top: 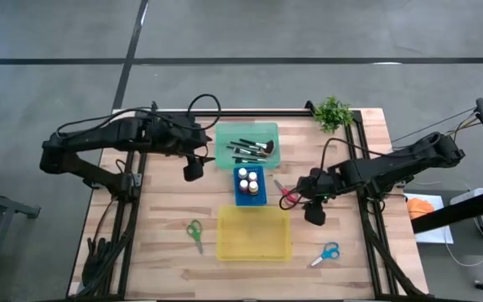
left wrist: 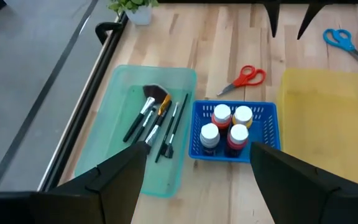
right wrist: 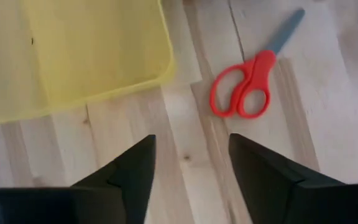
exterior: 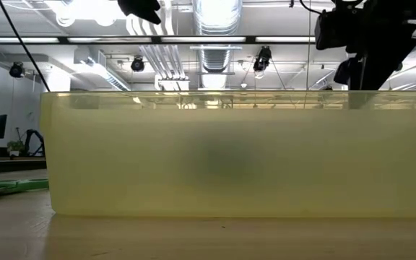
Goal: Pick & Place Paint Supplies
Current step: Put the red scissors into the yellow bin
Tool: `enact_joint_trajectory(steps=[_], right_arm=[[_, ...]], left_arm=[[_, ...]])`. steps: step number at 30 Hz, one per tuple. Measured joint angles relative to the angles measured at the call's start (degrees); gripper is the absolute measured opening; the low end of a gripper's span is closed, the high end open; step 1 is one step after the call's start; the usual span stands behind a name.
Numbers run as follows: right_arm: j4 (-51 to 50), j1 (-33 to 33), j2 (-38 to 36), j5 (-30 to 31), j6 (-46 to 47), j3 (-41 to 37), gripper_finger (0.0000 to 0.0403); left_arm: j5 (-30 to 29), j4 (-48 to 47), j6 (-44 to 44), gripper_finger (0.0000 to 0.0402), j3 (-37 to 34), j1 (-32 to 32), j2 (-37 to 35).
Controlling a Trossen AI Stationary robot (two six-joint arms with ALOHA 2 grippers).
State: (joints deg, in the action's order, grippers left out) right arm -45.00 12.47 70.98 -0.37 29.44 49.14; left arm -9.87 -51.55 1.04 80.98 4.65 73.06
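Note:
Thin black-handled brushes (top: 250, 149) lie in the green tray (top: 268, 132). Several white-capped paint bottles (left wrist: 225, 129) stand in the blue tray (top: 251, 200). Red-handled scissors (right wrist: 244, 87) lie flat on the wood to the right of the blue tray. Green scissors (top: 194, 233) lie left of the yellow tray (top: 254, 247), and blue scissors (top: 327, 253) lie to its right. My right gripper (right wrist: 191, 138) hangs open over bare wood, just short of the red scissors' handles. My left gripper (top: 194, 174) is open in the air, left of the green and blue trays.
A small leafy plant (top: 332, 111) stands at the far right corner. The yellow tray holds nothing, and its near wall (exterior: 230, 159) fills the low view. Bare wood lies along the near edge and on the table's left side.

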Motion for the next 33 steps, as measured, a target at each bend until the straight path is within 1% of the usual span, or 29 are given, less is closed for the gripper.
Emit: enact_joint_trajectory(steps=[6,13,20,26,33], right_arm=[[3.9,-0.1,0.2,-0.2,-8.4,-2.5,0.0141],[7.9,-0.7,3.2,-0.2,-13.5,-5.5,0.0103],[13.9,-2.1,9.6,-0.3,-16.9,-5.4,0.0097],[15.7,-2.1,15.0,0.1,-18.8,-5.6,0.0097],[20.1,-2.2,17.4,0.4,-18.7,-8.0,0.0097]], left_arm=[[0.0,1.5,0.0,0.0294,-1.2,0.0,0.0],[0.0,2.8,0.0,0.0294,-1.4,0.0,0.0],[0.0,3.2,-1.1,0.0294,-1.5,0.0,0.1],[0.0,3.1,-2.9,0.0294,-1.5,0.0,0.1],[0.4,3.1,-4.1,0.0294,-1.5,0.0,0.1]])
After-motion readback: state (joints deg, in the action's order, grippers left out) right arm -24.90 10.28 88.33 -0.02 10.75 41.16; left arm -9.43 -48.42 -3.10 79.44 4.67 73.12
